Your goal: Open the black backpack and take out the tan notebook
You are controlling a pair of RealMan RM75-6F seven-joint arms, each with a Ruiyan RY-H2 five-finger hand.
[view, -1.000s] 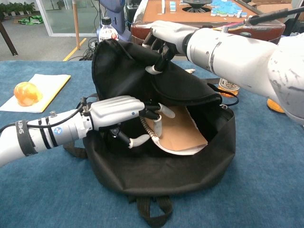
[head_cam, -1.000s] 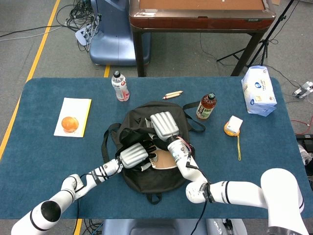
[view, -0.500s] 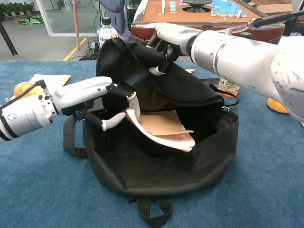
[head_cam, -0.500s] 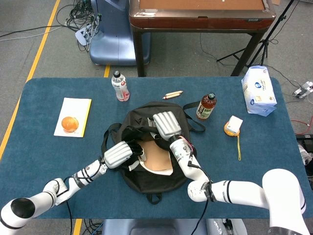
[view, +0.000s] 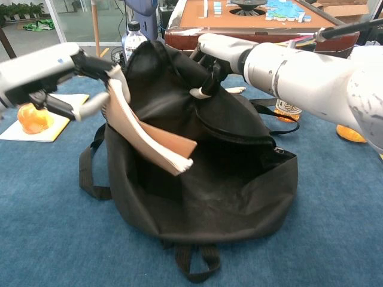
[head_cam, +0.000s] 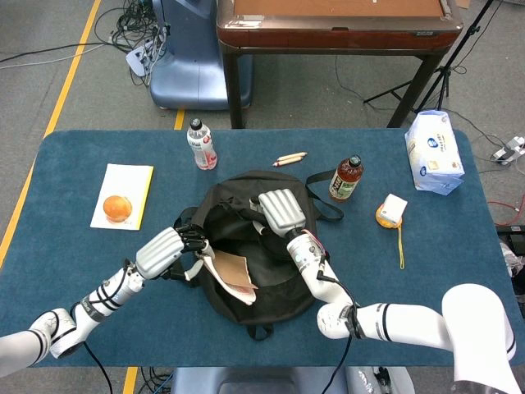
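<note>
A black backpack (head_cam: 246,242) lies in the middle of a blue table (head_cam: 74,238), its top flap held up so the mouth gapes. The left hand (head_cam: 168,249) pinches one edge of the tan notebook (view: 146,134), which hangs tilted, lifted out of the backpack's mouth on the backpack's left side, its lower corner over the dark opening. The right hand (view: 209,57) grips the raised flap at the back of the backpack, fingers curled into the fabric.

The step in hand looks like drawing the notebook fully clear. To do it well, the left hand should carry the book on outward and away from the backpack, holding the pinch firm so the drooping pages do not slip, while the right hand holds the flap high so no fabric catches the trailing corner. Only then lower the book onto bare table beside the backpack.

The notebook is thin and floppy, with a plain tan cover and white page edges showing along its lower side; it bends a little under its own weight
</note>
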